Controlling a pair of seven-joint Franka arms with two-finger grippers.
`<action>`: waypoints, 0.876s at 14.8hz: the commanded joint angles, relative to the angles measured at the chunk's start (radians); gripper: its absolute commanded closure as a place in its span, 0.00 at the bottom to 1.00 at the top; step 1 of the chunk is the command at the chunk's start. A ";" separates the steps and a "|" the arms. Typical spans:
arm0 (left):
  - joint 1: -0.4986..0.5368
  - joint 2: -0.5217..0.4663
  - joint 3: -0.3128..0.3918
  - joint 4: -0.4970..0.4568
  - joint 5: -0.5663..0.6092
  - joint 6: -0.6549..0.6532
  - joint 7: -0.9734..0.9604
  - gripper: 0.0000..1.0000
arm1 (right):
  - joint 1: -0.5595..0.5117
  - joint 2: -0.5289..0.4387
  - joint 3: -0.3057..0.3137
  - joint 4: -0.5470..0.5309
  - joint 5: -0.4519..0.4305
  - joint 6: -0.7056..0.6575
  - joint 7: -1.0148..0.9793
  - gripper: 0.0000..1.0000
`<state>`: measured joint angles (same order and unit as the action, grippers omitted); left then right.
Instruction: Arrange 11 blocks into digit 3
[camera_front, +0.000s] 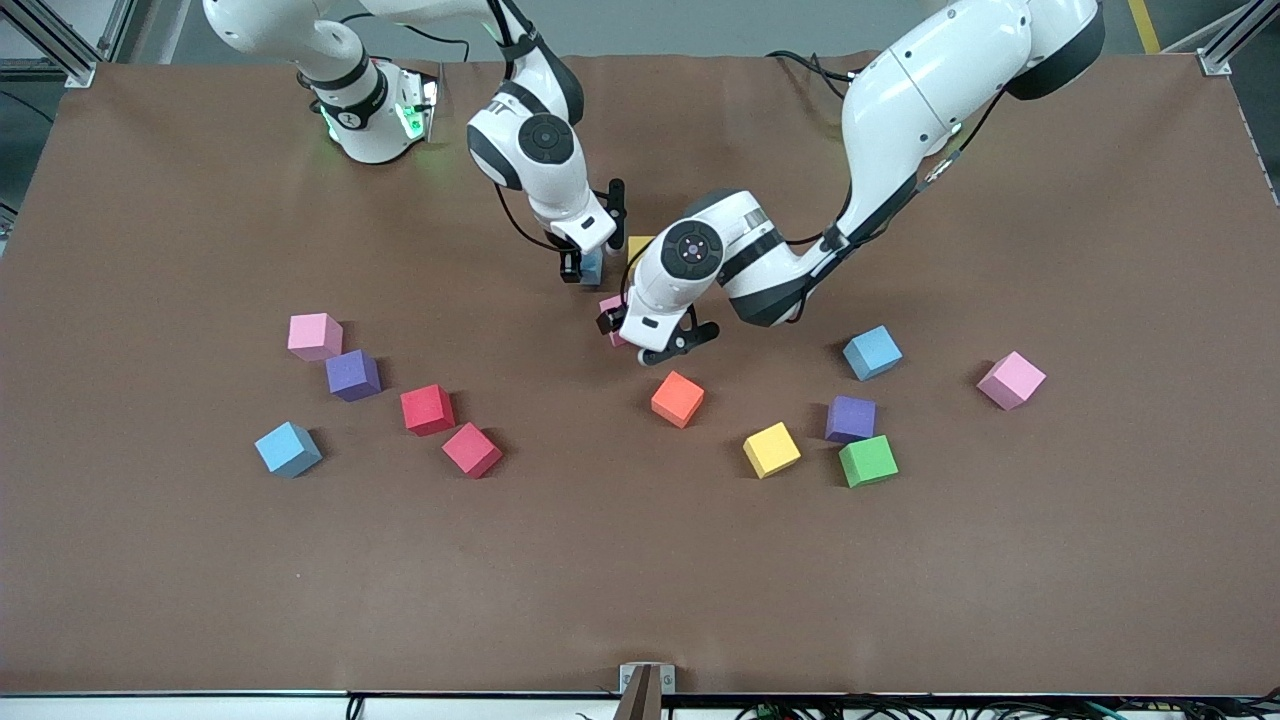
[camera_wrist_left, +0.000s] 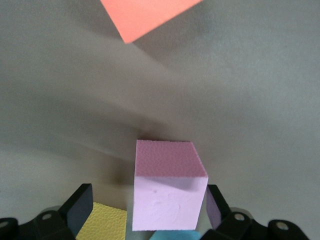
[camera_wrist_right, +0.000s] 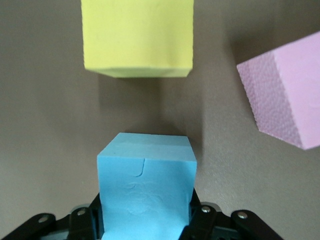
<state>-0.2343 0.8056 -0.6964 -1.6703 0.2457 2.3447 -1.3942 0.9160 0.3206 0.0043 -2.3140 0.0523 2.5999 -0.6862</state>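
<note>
Brown desk (camera_front: 640, 560), mid-task: my right gripper (camera_wrist_right: 145, 220) has its jaws pinched on a blue block (camera_wrist_right: 145, 185) beside a yellow block (camera_wrist_right: 138, 35). My left gripper (camera_wrist_left: 150, 210) stands with jaws spread around a pink block (camera_wrist_left: 167, 192). Other blocks lie scattered nearer the front camera.

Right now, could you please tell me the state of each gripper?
Left gripper: open, jaws either side of a pink block.
Right gripper: shut on a blue block.

Left tool (camera_front: 612, 322) spread wide, right tool (camera_front: 585, 268) clamped.
</note>
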 joint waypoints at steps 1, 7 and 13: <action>-0.013 0.061 0.005 0.069 -0.026 -0.001 0.018 0.00 | 0.038 0.057 -0.006 0.044 0.003 -0.003 0.062 0.62; -0.016 0.073 0.006 0.081 -0.029 -0.001 0.026 0.00 | 0.067 0.098 -0.006 0.082 0.001 0.000 0.106 0.62; -0.031 0.104 0.008 0.098 -0.029 -0.001 0.034 0.00 | 0.096 0.112 -0.006 0.117 0.001 -0.003 0.131 0.61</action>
<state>-0.2513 0.8860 -0.6934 -1.6008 0.2386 2.3467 -1.3877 0.9795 0.3699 -0.0002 -2.2334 0.0522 2.5761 -0.5833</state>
